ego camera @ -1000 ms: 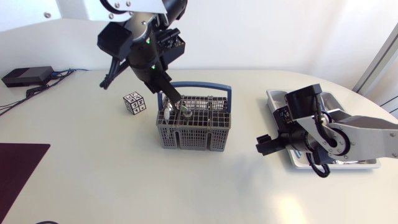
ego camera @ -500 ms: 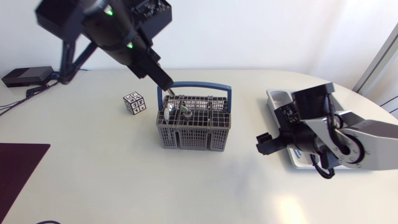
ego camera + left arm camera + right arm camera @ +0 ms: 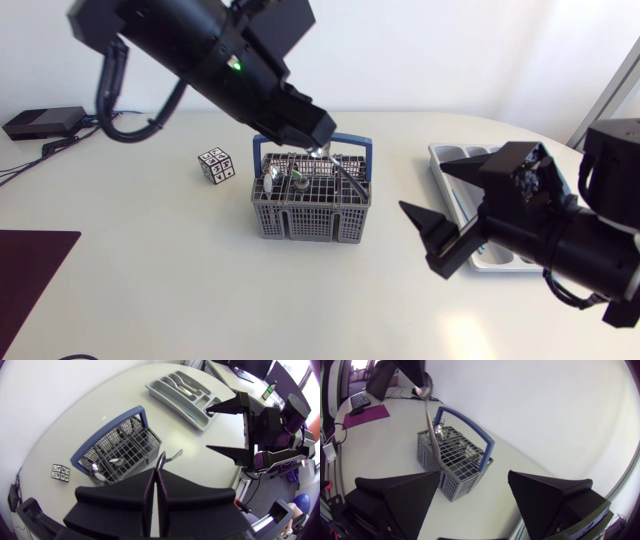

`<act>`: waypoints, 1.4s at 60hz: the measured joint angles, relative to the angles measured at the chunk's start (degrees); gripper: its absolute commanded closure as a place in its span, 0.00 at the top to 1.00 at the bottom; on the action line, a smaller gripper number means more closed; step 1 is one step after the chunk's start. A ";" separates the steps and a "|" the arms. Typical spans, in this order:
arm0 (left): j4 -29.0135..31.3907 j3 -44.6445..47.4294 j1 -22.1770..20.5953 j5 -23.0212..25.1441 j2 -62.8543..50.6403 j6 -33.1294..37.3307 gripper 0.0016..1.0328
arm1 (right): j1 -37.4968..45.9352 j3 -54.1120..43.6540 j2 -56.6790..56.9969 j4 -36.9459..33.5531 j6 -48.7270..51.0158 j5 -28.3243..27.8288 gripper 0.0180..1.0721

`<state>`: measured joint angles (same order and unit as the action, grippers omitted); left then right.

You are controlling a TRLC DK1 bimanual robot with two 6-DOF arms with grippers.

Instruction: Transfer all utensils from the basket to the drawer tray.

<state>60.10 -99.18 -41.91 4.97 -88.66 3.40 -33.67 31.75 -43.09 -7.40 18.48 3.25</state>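
**Open room.** The left gripper has its fingers pressed together, pinching one utensil above the far side of the basket. You have bare surface on the near side of the basket. A broad open strip also lies between the basket and the drawer tray. The right gripper hangs over that strip, just in front of the tray, fingers spread wide with nothing between them. The tray lies close to the surface's edge, beyond the right gripper. A small patterned cube sits near the basket, on the side away from the right gripper.

**Hidden.** In the head view the left arm covers the grip itself and part of the basket's blue handle. The right arm covers the near part of the tray. You cannot tell whether the utensil's lower tip is clear of the basket's rim. The remaining utensils show only as pale glints in the compartments below the left gripper.

**Axis.** The utensil hangs steeply from the left gripper. What looks like its bowl end is uppermost at the fingers, and its thin handle slants down toward the right gripper's side. From the left wrist it appears strongly foreshortened.
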 measured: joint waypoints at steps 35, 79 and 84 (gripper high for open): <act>0.07 -0.09 0.00 11.98 -5.62 -1.92 0.03 | -16.52 -2.62 -7.30 12.02 6.78 10.19 0.40; 0.72 -1.25 0.00 13.22 -6.43 -1.92 0.59 | -17.84 -1.46 -12.07 13.09 9.01 11.82 0.05; 0.44 -2.60 0.13 13.22 -6.19 -1.92 0.68 | -18.05 -1.46 -12.07 11.87 9.01 11.23 0.06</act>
<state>60.53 -101.78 -41.78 18.20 -94.85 1.48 -51.72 30.28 -55.16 4.47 27.49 14.48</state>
